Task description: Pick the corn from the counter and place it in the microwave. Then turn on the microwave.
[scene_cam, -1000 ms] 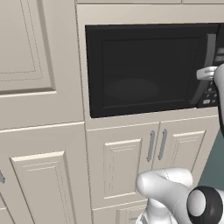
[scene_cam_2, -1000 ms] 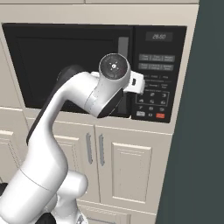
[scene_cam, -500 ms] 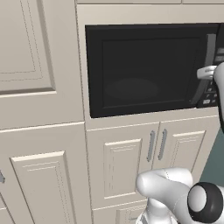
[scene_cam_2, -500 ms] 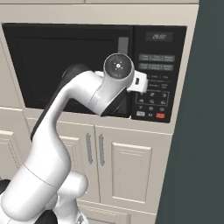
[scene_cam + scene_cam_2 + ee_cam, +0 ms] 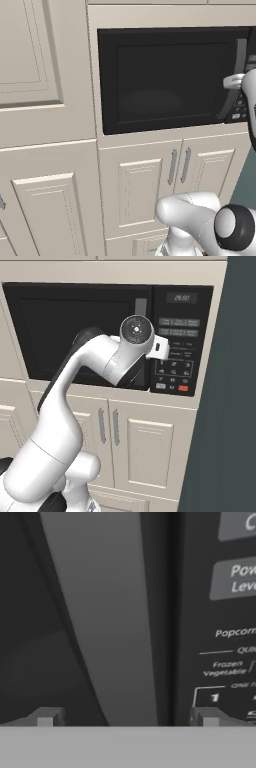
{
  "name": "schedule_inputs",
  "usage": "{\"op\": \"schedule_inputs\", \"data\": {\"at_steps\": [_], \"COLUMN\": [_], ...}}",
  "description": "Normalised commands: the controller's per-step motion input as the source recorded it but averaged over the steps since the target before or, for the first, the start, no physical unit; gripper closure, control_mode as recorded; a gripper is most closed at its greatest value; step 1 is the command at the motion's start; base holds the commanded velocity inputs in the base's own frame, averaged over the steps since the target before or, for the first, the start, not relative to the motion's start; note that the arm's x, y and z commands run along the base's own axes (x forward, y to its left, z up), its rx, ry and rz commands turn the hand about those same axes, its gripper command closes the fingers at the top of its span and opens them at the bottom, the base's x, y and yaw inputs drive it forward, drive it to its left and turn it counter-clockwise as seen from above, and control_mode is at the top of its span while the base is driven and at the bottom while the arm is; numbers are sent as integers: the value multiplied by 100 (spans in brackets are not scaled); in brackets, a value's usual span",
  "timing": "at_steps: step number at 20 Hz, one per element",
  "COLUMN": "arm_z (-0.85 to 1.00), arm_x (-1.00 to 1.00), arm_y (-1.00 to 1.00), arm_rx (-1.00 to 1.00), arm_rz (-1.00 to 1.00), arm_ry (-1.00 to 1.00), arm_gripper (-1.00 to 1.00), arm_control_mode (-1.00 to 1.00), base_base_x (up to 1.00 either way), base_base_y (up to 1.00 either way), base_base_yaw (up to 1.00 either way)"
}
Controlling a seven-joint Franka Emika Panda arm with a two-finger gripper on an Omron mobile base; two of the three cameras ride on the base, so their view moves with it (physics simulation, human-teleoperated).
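Note:
The black microwave (image 5: 165, 77) sits built into the cream cabinetry, its dark glass door closed. My gripper (image 5: 127, 717) is open right in front of the long grey handle (image 5: 117, 617), one finger on each side of it and neither touching. The keypad (image 5: 230, 642) lies just right of the handle. In the left base view the hand (image 5: 233, 81) reaches the handle (image 5: 235, 75) at the door's right edge. From the right base view, my wrist (image 5: 137, 331) covers the handle beside the keypad (image 5: 177, 356) and its red button (image 5: 183, 388). The corn is out of view.
Cream cabinet doors (image 5: 150, 185) with two vertical pulls (image 5: 179, 166) sit under the microwave. A tall panelled cabinet (image 5: 40, 100) stands to its left. A dark wall (image 5: 235, 406) closes off the right side.
My wrist has shifted slightly right, closer to the handle and keypad. The fingers stay open and the door stays closed.

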Motion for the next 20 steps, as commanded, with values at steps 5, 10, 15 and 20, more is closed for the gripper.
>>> {"op": "schedule_inputs", "data": {"at_steps": [5, 10, 15, 20], "arm_z": [0, 0, 0, 0], "arm_x": [12, 12, 10, 6], "arm_y": [0, 0, 0, 0], "arm_rx": [0, 0, 0, 0], "arm_rz": [0, 0, 0, 0], "arm_ry": [0, 0, 0, 0], "arm_gripper": [-100, -100, -100, -100], "arm_control_mode": [-100, -100, -100, -100], "base_base_x": [0, 0, 0, 0], "base_base_y": [0, 0, 0, 0], "base_base_yaw": [0, 0, 0, 0]}}
